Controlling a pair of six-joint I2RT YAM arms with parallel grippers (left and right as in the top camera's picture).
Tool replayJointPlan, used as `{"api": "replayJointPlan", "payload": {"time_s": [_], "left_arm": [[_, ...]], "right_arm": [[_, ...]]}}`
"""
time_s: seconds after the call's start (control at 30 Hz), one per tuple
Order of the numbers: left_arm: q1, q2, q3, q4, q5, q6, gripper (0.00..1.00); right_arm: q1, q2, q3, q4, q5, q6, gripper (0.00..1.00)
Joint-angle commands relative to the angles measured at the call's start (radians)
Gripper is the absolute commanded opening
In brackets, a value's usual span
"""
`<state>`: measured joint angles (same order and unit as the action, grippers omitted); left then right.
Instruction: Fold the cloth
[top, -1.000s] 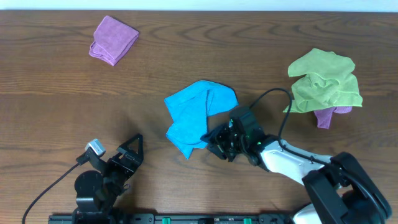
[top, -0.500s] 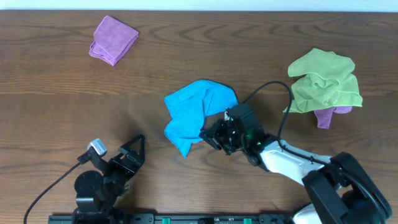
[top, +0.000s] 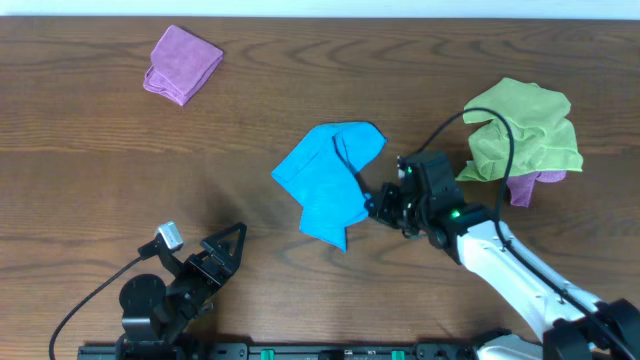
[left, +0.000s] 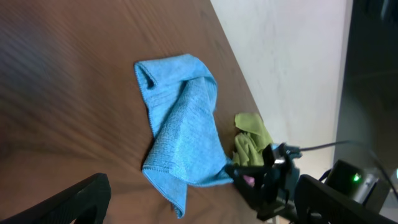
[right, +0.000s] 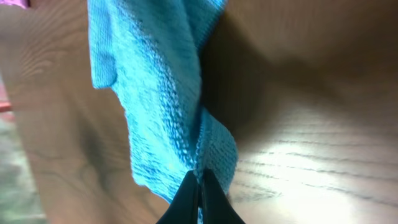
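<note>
Since one second ago the right gripper (top: 378, 206) has been moving toward 3 o'clock, and the blue cloth (top: 328, 178) has been following it, so its lower point is now lying more to the right. The left gripper (top: 228, 243) has also been shifting a little to the right, near 7 o'clock of the table (top: 90, 170).

The blue cloth is lying bunched close to the middle of the table. In the overhead view the arm body is covering the place where the right gripper is meeting the cloth. The right wrist view is showing it clearly: the two dark tips are pressing together with the blue edge pinched between them. Whether this edge is touching the wood, I cannot tell.

In the left wrist view the left gripper's fingers are cut off at the bottom corners, standing wide apart and holding nothing. This view is also showing a green light (left: 354, 178) glowing on the right arm.

At 2 o'clock a crumpled green cloth (top: 522, 128) is hiding most of another cloth, only a purple corner (top: 522, 188) is peeking out. A folded purple cloth (top: 183, 63) is resting at 11 o'clock
</note>
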<state>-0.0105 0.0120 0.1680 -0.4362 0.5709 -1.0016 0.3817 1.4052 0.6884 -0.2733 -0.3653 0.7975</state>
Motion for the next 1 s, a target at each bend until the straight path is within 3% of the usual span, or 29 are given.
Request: {"api": "replayJointPlan", "payload": {"time_s": [0.0,0.43,0.63,0.73,0.97], "left_arm": [[-0.004,0.023,-0.006,0.008,0.047,-0.017,0.95],[-0.004,0.350,-0.006,0.278,0.198,-0.016,0.95],[-0.014,0.480,-0.006,0.371,0.216,-0.016,0.95],[-0.063,0.542,-0.006,0.432,0.212,-0.016,0.95],[-0.181,0.695,0.044,0.499,0.144,-0.011,0.96]], "right_arm": [[-0.008,-0.016,0.077,-0.065,0.126,-0.166,0.01],[-0.100,-0.026,0.196,-0.232,0.523,-0.220,0.01],[-0.150,-0.027,0.196,-0.248,0.590,-0.223,0.01],[-0.150,-0.027,0.196,-0.251,0.665,-0.224,0.01],[-0.149,-0.027,0.196,-0.264,0.632,-0.230,0.01]]}}
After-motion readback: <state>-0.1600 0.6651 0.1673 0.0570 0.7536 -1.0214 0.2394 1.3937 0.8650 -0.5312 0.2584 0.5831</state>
